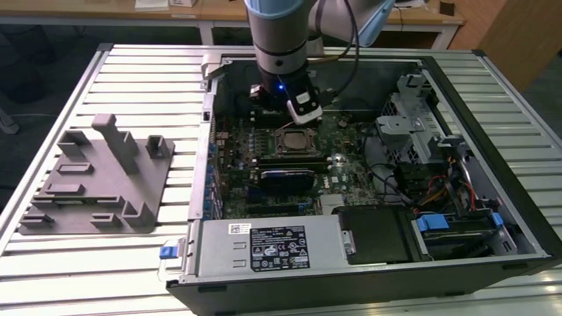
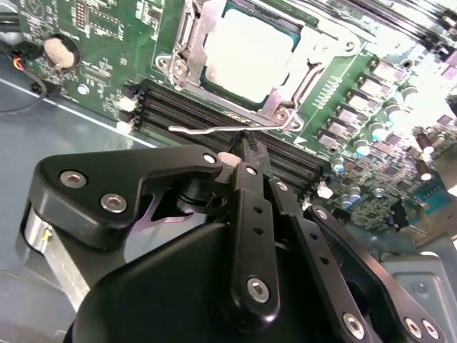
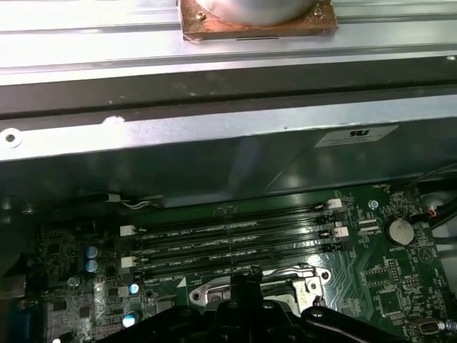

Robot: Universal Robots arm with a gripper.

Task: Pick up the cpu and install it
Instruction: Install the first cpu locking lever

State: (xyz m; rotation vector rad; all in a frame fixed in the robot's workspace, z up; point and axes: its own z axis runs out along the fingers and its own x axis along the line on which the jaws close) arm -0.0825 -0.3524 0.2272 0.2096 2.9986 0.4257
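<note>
Now the cpu (image 2: 246,43) sits in the socket frame (image 2: 314,53) on the motherboard (image 1: 351,174). The hand (image 2: 246,153) is clenched on nothing, just beside the thin socket lever (image 2: 214,128).

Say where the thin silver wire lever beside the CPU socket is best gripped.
Grip the thin silver wire lever at its free end, coming from above with a finger either side: that end juts past the metal socket frame.

You've got a pale silver-white square chip (image 2: 246,44) on a green circuit board (image 2: 93,50), black gripper (image 2: 246,153), grey plastic fixture (image 1: 97,178).
</note>
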